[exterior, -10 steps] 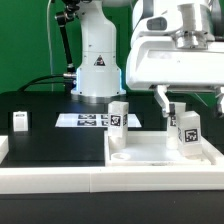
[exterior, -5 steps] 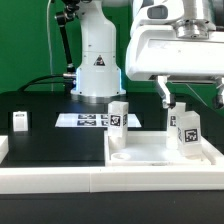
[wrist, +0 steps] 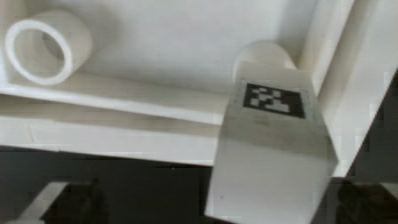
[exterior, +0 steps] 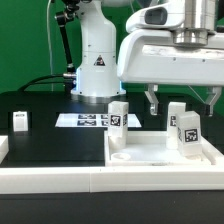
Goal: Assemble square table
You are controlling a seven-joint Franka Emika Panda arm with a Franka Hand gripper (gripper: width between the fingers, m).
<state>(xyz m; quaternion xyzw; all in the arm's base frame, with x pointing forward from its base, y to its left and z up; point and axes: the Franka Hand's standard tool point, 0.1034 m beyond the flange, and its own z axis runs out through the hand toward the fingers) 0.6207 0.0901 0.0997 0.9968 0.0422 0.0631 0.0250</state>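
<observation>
The Panda's gripper (exterior: 182,102) is hovering just above the white square top (exterior: 150,152), its two dark fingers (exterior: 152,101) spread wide apart and gripping nothing. Directly beneath it, a leg peg (exterior: 176,112) is standing upright on the top's recessed face. A second leg peg (exterior: 188,133) is standing just beside it, toward five o'clock in the exterior view. The wrist view is showing a tagged peg (wrist: 267,140) close up (which of the two cannot be told), near the top's raised wall and a round socket (wrist: 45,48). A third leg peg (exterior: 119,114) is standing at the gripper's nine o'clock, near the top's far edge. Farther toward nine o'clock, the marker board (exterior: 85,120) is lying flat on the black board (exterior: 50,140). Well beyond it, a fourth peg (exterior: 20,121) is lying alone. The robot base (exterior: 97,60) is rising at eleven o'clock, and the long white rail (exterior: 40,180) is running along the six o'clock edge.
</observation>
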